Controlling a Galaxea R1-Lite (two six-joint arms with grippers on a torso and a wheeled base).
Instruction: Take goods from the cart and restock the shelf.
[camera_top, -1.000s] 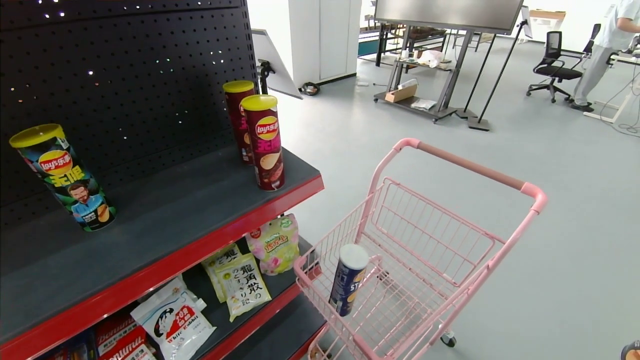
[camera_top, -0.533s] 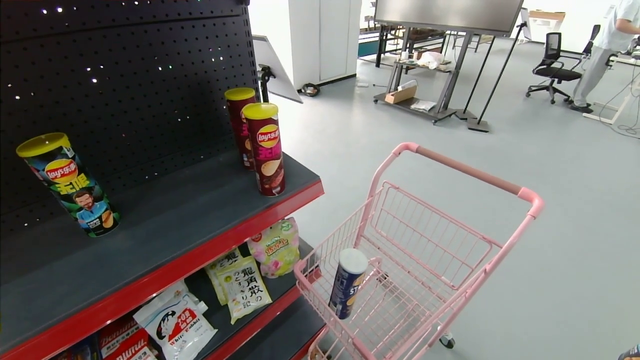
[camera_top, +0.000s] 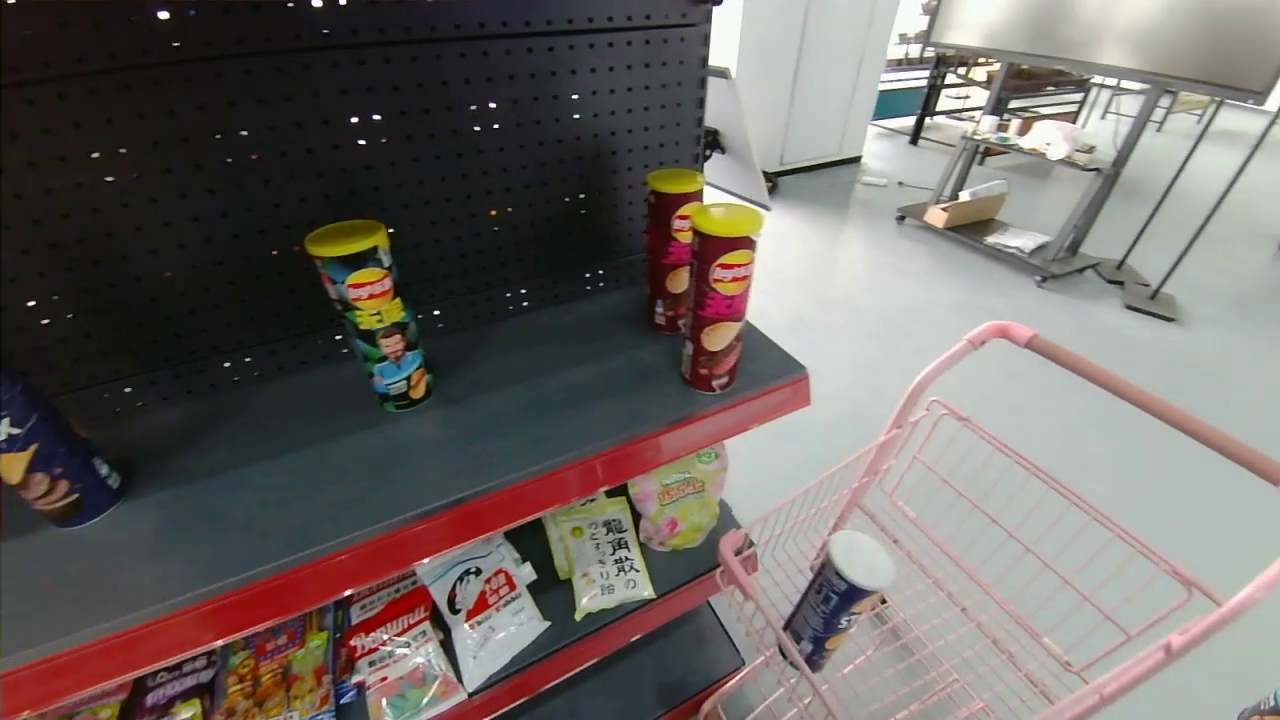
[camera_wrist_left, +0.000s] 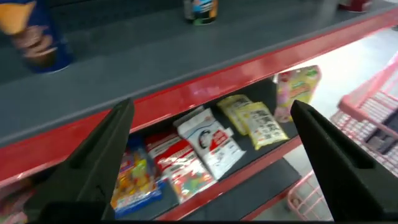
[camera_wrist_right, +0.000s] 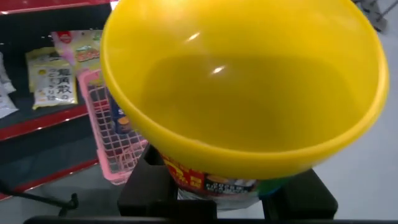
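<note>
1. Along the top shelf board (camera_top: 550, 400), from nine o'clock round to one o'clock of the head view, four cans stand upright. A dark blue can (camera_top: 45, 465) is at nine and a green-and-blue can (camera_top: 375, 320) near eleven. A rear maroon can (camera_top: 672, 255) and a front maroon can (camera_top: 718, 300) stand close together at one, by the shelf's end.
2. The pink cart (camera_top: 1130, 390) sits at four o'clock, just beside that shelf end. One white-lidded blue can (camera_top: 835, 600) leans in its corner nearest the shelf.
3. The right gripper (camera_wrist_right: 221, 186) is clamped on a yellow-lidded can (camera_wrist_right: 242, 81).
4. The left gripper (camera_wrist_left: 210, 112) is spread wide with nothing between its fingers. It faces the red shelf edge (camera_wrist_left: 205, 84) and the snack bags (camera_wrist_left: 208, 143) below.
5. My judgement is that restocking is well along. Four cans are shelved, one is in hand and not yet placed, and one waits in the cart. The bare board between eleven and one looks roomy enough.
</note>
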